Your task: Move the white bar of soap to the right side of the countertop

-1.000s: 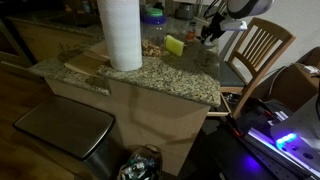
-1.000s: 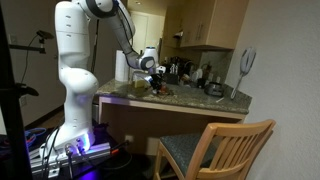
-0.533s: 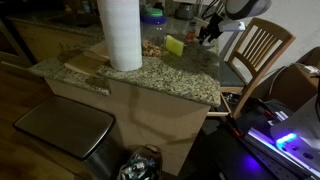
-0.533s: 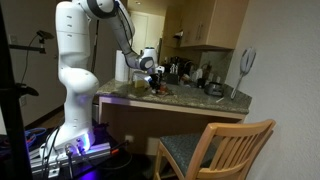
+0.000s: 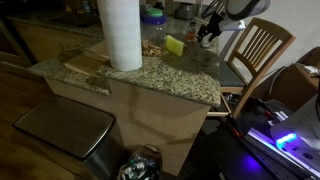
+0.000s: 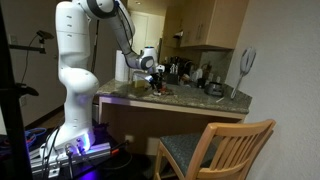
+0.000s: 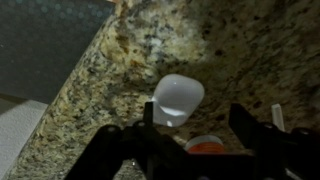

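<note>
Item 1. White bar of soap (image 7: 178,98): small, rounded, glossy; in the wrist view it lay on the counter (image 7: 250,40) close to the slab's rounded edge, which ran diagonally from upper centre to lower left. It sat between the fingers (image 7: 243,125), nearer the one on the left of the frame; contact could not be told

Item 2. Gripper (image 7: 195,128): dark, entering from the bottom of the wrist view, fingers spread wide with a gap broader than the soap and nothing clamped. In both exterior views the gripper (image 5: 208,32) (image 6: 155,76) hung low over the counter

Item 3. Counter (image 5: 170,75) (image 6: 180,100): speckled beige-brown granite on a tan cabinet

Item 4. Paper-towel roll (image 5: 120,32): tall, white, upright, beside a light wooden cutting board (image 5: 85,62)

Item 5. Yellow sponge (image 5: 175,45): lying between the roll and the gripper, apart from both

Item 6. Orange-red patch (image 7: 205,145): just below the soap, partly hidden by the gripper; kind not identifiable

Item 7. Robot arm (image 6: 78,60): white, tall, bent over the counter, blue-violet light (image 6: 75,148) at its base

Item 8. Wooden chair (image 5: 255,50) (image 6: 215,150): slatted back, beside the counter

Item 9. Metal-lidded bin (image 5: 62,130): on the floor below the counter edge
</note>
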{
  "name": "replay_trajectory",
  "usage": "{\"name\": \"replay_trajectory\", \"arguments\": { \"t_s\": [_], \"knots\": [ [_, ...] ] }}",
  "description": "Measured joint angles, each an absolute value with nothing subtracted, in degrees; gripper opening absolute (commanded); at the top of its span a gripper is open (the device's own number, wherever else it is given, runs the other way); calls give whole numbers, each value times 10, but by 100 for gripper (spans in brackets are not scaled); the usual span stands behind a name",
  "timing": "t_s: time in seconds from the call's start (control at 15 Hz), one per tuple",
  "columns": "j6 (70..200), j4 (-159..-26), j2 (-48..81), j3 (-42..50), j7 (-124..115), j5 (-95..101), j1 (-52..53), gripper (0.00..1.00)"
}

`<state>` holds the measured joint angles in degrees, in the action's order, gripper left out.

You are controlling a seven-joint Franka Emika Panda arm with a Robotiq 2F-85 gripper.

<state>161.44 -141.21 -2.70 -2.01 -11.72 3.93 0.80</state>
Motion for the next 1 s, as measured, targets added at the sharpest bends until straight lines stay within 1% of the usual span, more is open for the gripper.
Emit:
{"name": "replay_trajectory", "arguments": {
  "t_s": [0.4,0.73,1.0],
  "knots": [
    [1643,-1412,-27,-20,-127,32,8,100],
    [1644,-1412,-27,-20,-205,105,-1,100],
    [1673,-1412,-26,-20,-233,113,-2,100]
  ]
}}
